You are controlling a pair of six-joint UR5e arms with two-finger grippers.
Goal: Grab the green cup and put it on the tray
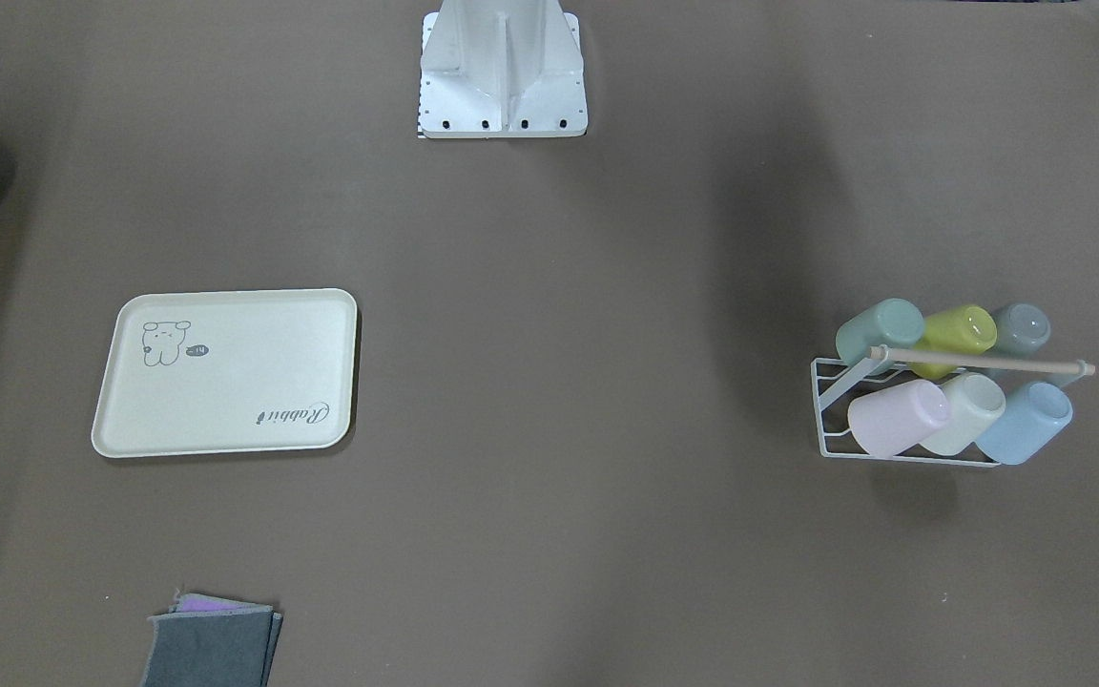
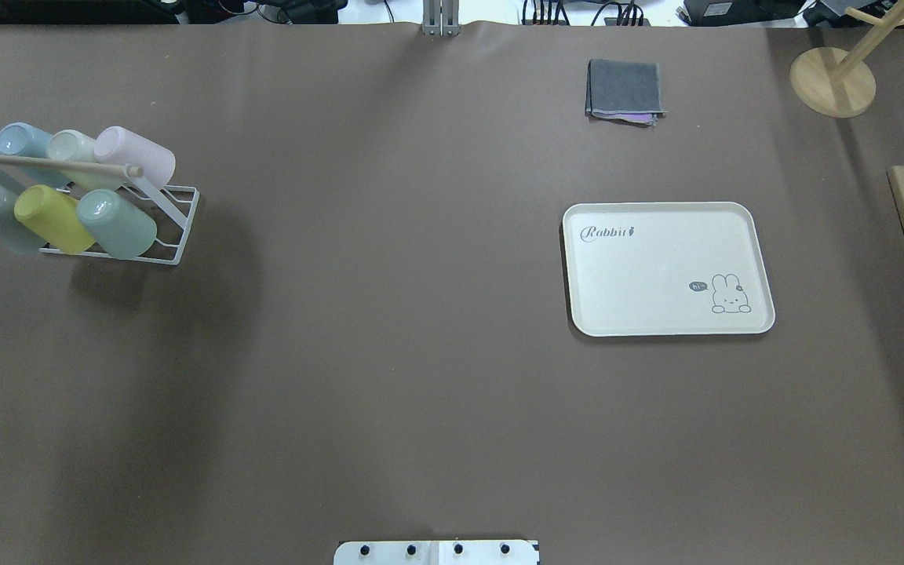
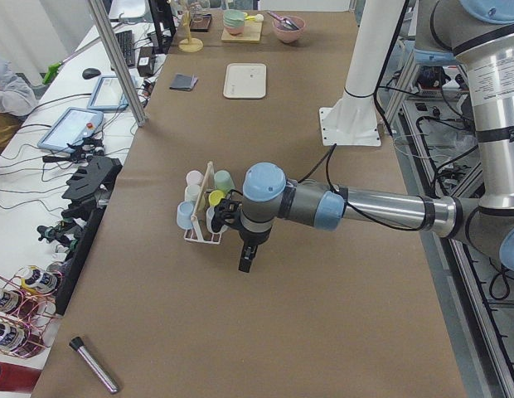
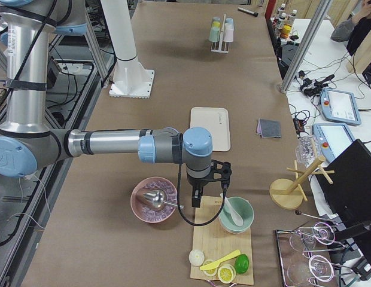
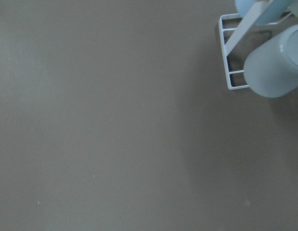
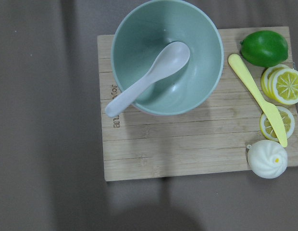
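A: Logging the opening state. Where is the green cup (image 2: 118, 224) sitting?

B: It is leaning tilted on the white wire rack (image 2: 181, 227), in the row nearer the robot. It is at the end toward the table's middle, just beside the yellow-green cup (image 2: 48, 216). The rack is tipping all six cups, presumably for draining. The wooden rod (image 2: 44, 162) is running above them, likely as a handle.

A: And the tray (image 2: 734, 235)?

B: Lying flat, well apart from the rack, in the table's other half. The cup is not yet on it.

A: Grippers?

B: The left gripper (image 3: 245, 265) is hanging just beside the rack, probably because that arm is the closer one. The right gripper (image 4: 195, 203) is hovering over the cutting board (image 6: 187, 154) with the bowl (image 6: 167, 57). Only side views are showing them, so I cannot tell how far either is spread, but neither is carrying anything.

A: Noting the approach as the step in hand.
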